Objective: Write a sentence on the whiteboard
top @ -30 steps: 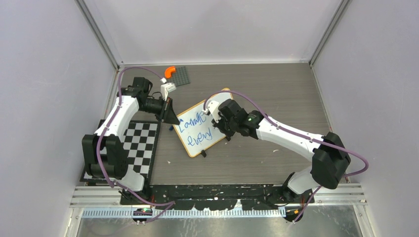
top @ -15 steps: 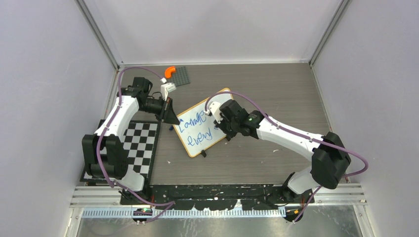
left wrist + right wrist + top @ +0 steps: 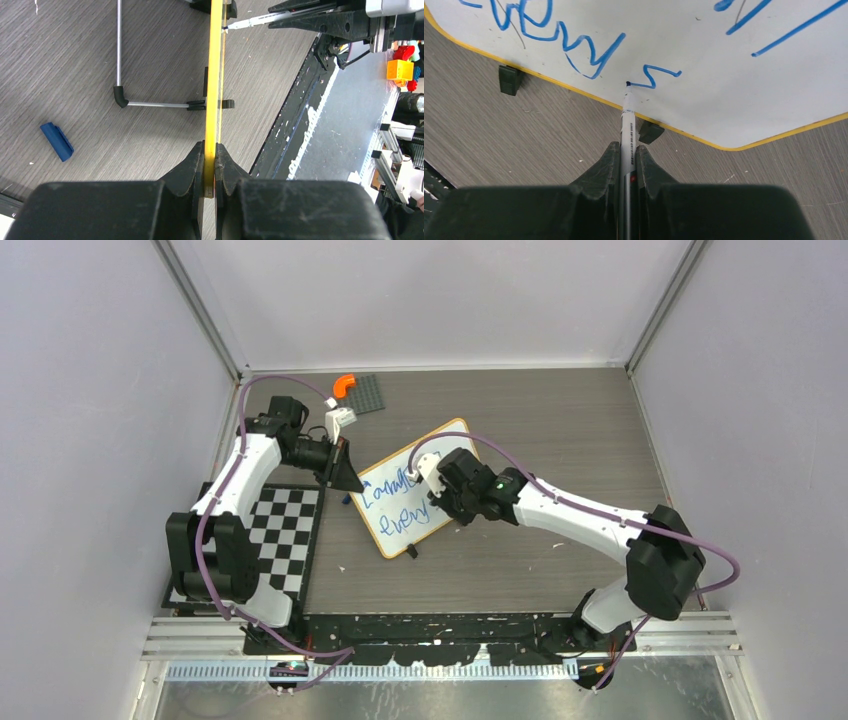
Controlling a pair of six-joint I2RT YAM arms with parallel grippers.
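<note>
Pinching the whiteboard (image 3: 215, 75) by its yellow edge with the left end effector (image 3: 210, 152), near the middle of the counter (image 3: 560, 430). Clamping a marker (image 3: 627, 117) in the right end effector (image 3: 626, 150), tip touching the whiteboard at a stroke of the blue sentence (image 3: 405, 516).

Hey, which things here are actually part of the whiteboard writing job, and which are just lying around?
In the job: whiteboard, clamped by the left gripper; blue sentence; marker in the right gripper.
Lying about: checkerboard mat; grey studded plate; orange piece; small blue piece.
</note>
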